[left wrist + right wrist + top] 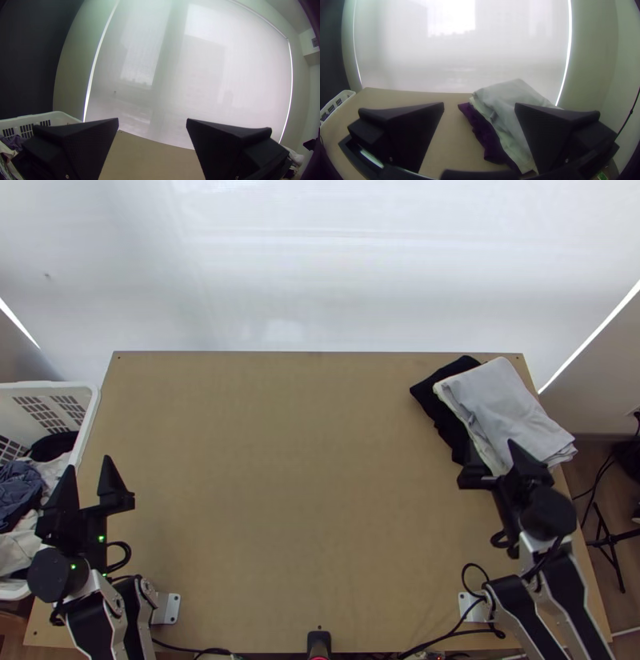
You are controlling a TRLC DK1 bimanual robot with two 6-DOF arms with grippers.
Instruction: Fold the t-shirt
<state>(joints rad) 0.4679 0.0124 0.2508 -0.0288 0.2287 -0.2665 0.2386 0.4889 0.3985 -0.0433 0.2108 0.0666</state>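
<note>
The wood counter (304, 500) has a pile of folded clothes (498, 400) at its far right corner. Black wires (460, 633) lie along its near side.

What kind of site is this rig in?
Probably an indoor room or small lab set up for laundry folding: a white basket of loose clothes at the table's side, folded clothes stacked at a far corner, and a blind behind.

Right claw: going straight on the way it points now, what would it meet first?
Probably the white blind, not the stack of folded cloths, though in the top view the right claw overlaps its near end. The claw is held high and nearly level, so it should pass over the stack towards the white blind behind.
</note>
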